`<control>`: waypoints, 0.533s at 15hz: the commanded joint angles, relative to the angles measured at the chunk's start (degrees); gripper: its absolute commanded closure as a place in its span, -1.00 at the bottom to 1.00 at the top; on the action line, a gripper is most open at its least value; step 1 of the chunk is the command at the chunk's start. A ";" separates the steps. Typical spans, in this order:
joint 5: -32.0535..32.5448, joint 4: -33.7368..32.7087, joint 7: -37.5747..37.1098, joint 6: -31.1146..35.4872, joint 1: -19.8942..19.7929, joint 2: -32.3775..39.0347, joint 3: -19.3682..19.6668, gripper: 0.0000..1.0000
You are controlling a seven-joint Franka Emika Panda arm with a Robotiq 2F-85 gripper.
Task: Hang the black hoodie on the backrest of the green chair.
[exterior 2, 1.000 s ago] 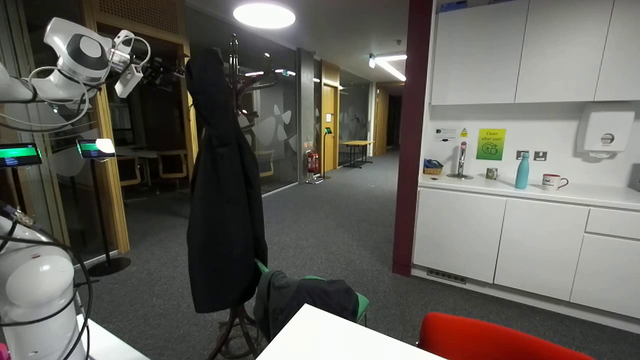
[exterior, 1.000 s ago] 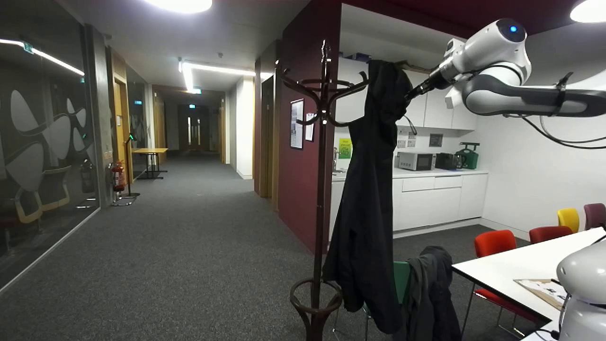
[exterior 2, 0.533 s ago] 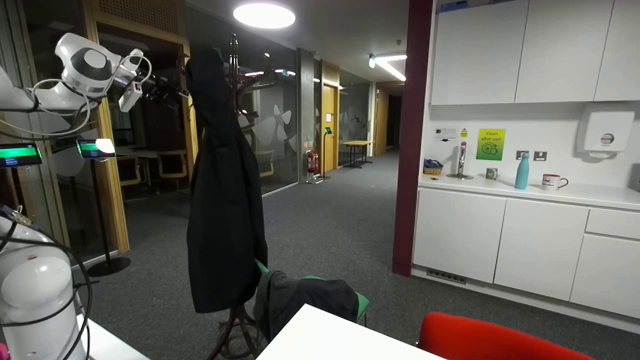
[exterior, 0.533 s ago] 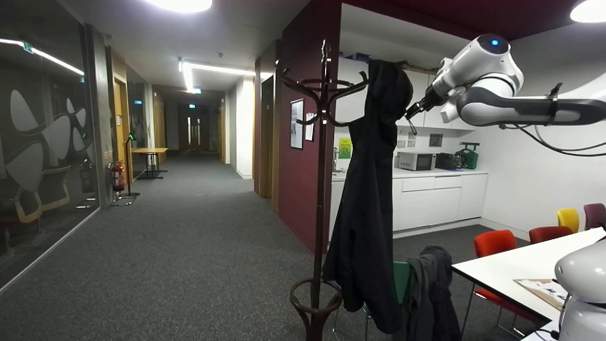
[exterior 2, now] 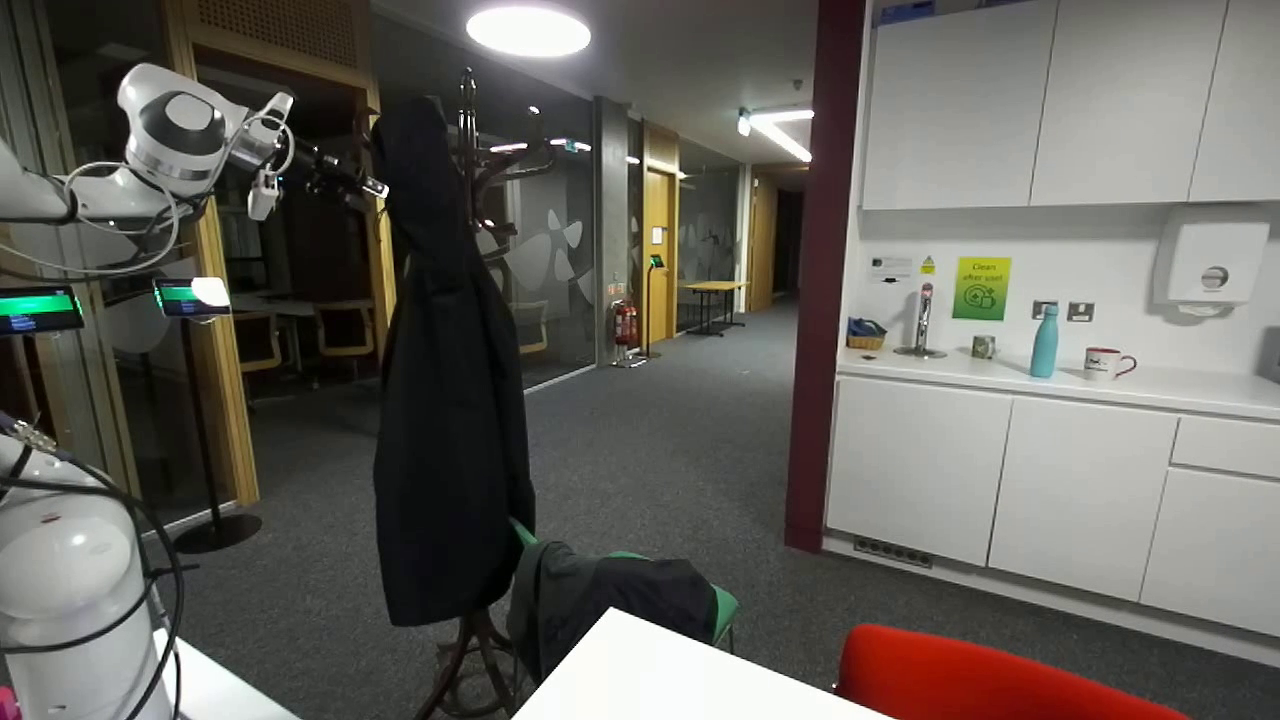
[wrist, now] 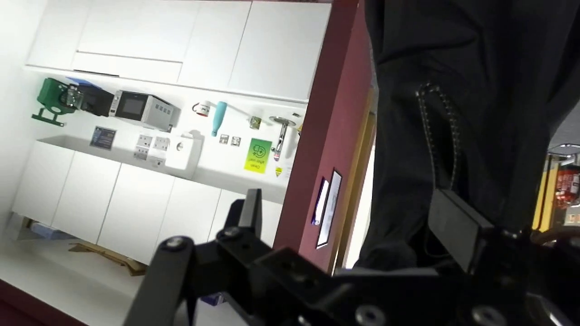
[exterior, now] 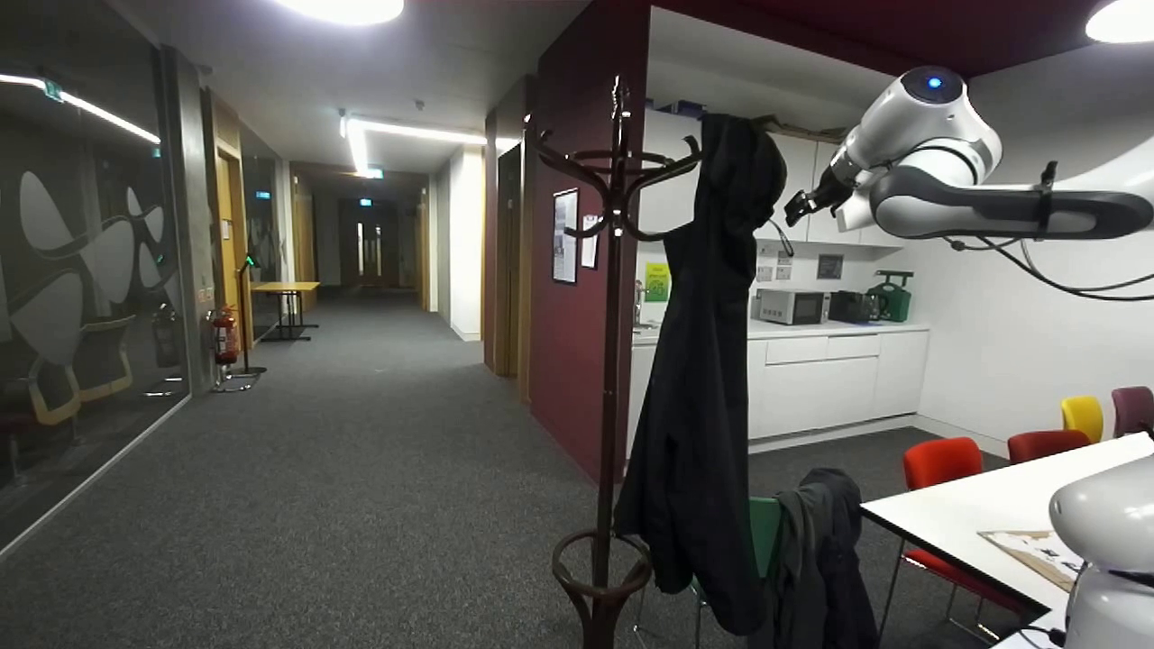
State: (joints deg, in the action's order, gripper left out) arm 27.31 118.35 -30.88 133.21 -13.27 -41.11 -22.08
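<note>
Hoodie (exterior: 699, 388) on coat stand (exterior: 610, 361), chair (exterior: 764, 532) beside

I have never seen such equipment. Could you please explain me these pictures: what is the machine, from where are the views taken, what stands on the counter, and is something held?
The machine is a robot arm; its two-fingered gripper serves as the hand. Two views come from cameras standing away from the arm; the third looks out from the arm itself, past the gripper, and shows things almost upside down. On the counter are a bottle, a mug and a microwave, among other things. Nothing is held: the fingers stand apart near the hoodie, which hangs on the coat stand; whether they touch it, I cannot tell. Another dark garment is draped over the green chair.
</note>
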 commanded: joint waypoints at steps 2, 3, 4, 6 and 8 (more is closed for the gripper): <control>-0.51 -3.24 -0.41 2.67 0.15 2.13 0.72 -1.00; -1.31 -3.60 0.28 3.61 0.87 2.70 1.30 -1.00; -2.15 -3.76 0.90 4.99 1.54 3.31 1.87 -1.00; -3.90 -3.39 2.19 8.93 2.97 4.27 3.08 -1.00; -6.46 -3.18 4.23 13.30 4.84 5.52 4.84 -1.00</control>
State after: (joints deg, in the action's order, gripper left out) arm 24.10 116.36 -30.60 141.16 -11.82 -38.36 -20.30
